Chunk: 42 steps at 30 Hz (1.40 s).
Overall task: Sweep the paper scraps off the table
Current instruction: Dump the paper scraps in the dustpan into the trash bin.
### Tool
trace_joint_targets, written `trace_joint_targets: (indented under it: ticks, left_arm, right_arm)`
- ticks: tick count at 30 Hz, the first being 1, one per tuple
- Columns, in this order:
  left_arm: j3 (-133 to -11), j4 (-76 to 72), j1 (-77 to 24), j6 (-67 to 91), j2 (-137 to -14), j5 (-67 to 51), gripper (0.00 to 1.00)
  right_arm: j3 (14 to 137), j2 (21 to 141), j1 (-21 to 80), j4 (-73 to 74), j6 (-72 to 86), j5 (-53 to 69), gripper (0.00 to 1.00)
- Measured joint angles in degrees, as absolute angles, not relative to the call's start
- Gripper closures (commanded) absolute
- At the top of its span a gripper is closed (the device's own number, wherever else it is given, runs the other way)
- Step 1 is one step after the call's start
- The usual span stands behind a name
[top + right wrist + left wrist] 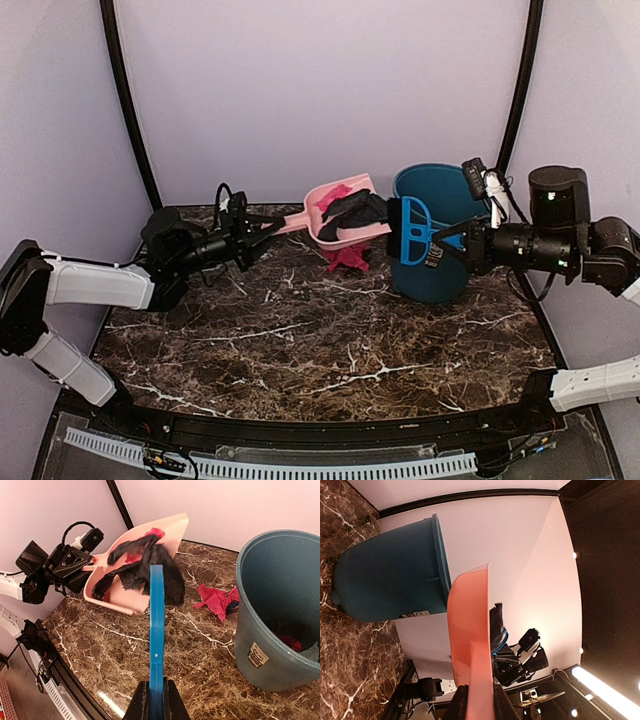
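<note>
My left gripper (pixel 262 232) (pixel 477 702) is shut on the handle of the pale-pink dustpan (pixel 345 238) (pixel 470 615) (pixel 125 597), which is held up off the table (pixel 300 350). Black and magenta paper scraps (pixel 355 208) (pixel 150 565) lie in its pan. My right gripper (pixel 455 238) (pixel 156 700) is shut on the blue hand brush (pixel 412 230) (pixel 156 620). The brush's head stands at the dustpan's mouth, against the black scraps. A magenta scrap with a dark bit (pixel 348 258) (pixel 215 600) lies on the table beside the bin.
A teal bin (pixel 440 270) (pixel 390 575) (pixel 265 645) stands upright at the back right, just right of the dustpan, with scraps (pixel 290 642) inside. Black curved poles and pale walls close the back. The table's black rim runs along the near edge.
</note>
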State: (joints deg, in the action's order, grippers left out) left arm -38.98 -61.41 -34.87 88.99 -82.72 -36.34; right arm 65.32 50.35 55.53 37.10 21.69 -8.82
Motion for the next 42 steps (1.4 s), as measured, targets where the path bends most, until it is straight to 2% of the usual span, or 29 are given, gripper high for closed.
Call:
trace_joint_targets:
  ticks: [11, 23, 33, 42]
  left_arm:
    - [-58.72, -57.95, -38.13, 89.08, -94.32, -34.81, 1.0]
    - [-82.85, -46.04, -42.26, 84.09, -111.57, -33.98, 1.0]
    - [-101.27, -24.4, -42.44, 67.99, -118.56, -31.55, 1.0]
    - [-113.3, -10.92, -42.81, 51.4, -120.97, -27.35, 1.0]
  right_arm:
    - [70.24, 48.9, 55.53, 40.03, 22.15, -17.04, 1.0]
    - [73.43, 47.29, 55.53, 47.62, 26.89, -33.34, 1.0]
    - [73.95, 47.05, 55.53, 52.38, 30.74, -41.15, 1.0]
    - [73.97, 46.96, 55.46, 52.71, 31.16, -42.11, 1.0]
